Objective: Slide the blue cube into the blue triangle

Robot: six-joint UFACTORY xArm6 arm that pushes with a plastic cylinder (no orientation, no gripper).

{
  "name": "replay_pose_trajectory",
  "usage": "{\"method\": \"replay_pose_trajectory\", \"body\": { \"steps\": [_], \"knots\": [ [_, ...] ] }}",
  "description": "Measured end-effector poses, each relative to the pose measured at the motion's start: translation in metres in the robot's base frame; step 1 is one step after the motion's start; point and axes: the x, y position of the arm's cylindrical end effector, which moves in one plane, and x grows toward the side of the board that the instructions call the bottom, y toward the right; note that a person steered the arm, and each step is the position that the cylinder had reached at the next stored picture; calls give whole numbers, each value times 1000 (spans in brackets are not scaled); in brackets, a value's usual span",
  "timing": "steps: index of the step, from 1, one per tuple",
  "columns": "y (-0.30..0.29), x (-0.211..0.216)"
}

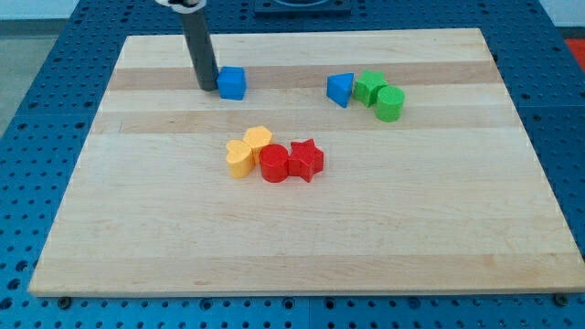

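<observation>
The blue cube sits on the wooden board near the view's top, left of centre. My tip stands just to the cube's left, touching or nearly touching its side. The blue triangle lies to the cube's right, a good gap away, at about the same height in the view. It touches a green star-like block on its right.
A green cylinder sits right of the green block. In the board's middle are two yellow blocks, a red cylinder and a red star, clustered together. The board's edge borders a blue perforated table.
</observation>
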Motion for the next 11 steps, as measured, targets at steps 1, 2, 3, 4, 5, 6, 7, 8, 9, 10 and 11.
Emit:
{"method": "replay_pose_trajectory", "body": {
  "steps": [1, 2, 3, 4, 5, 6, 7, 8, 9, 10, 11],
  "knots": [
    [27, 0],
    [62, 0],
    [108, 5],
    [145, 6],
    [151, 6],
    [151, 6],
    [158, 6],
    [160, 6],
    [153, 1],
    [111, -14],
    [96, -19]
  ]
}}
